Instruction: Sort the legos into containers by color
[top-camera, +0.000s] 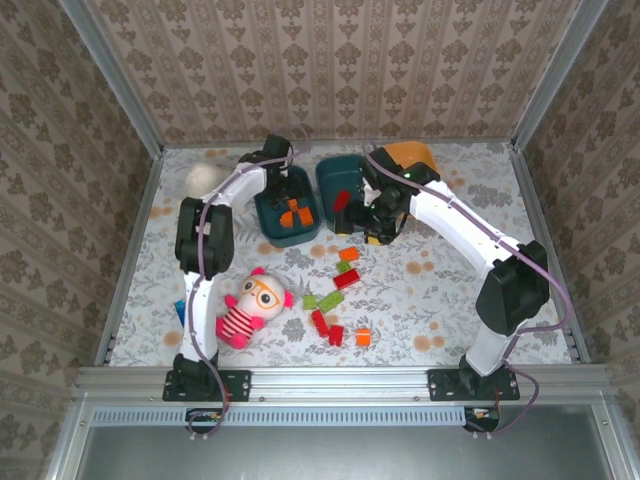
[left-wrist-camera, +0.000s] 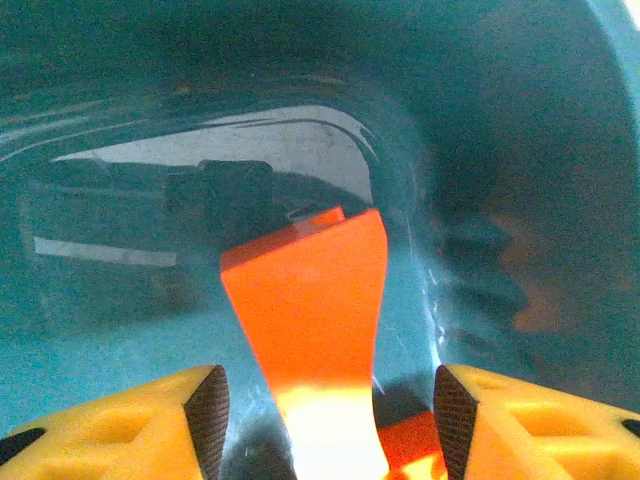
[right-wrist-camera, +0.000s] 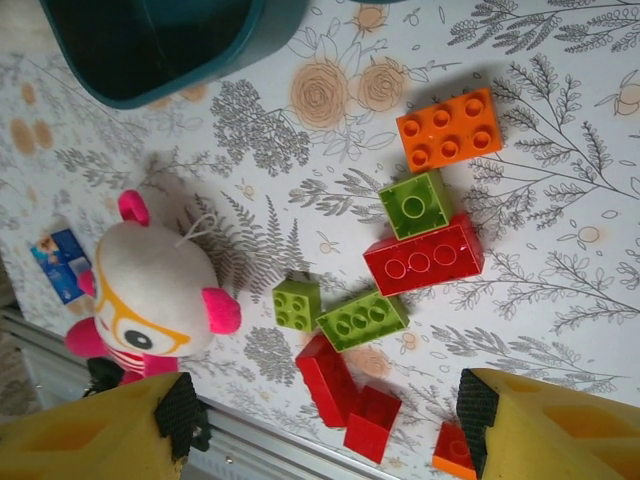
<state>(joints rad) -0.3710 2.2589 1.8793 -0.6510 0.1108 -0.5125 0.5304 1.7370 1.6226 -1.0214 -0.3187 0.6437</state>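
Loose legos (top-camera: 338, 290) on surface (top-camera: 450, 300), mid-scene, near side of left teal bin (top-camera: 283, 238) and right teal bin (top-camera: 335, 170). Red brick (right-wrist-camera: 423, 260) just near and slightly left of my right claw (right-wrist-camera: 325, 415). Its long axis runs along line between my fingers, so wrist turn likely needed. Right claw wide, empty; right arm nearer. My left claw (left-wrist-camera: 330, 400) wide, inside left teal bin, orange brick (left-wrist-camera: 305, 310) between pads, seemingly loose.
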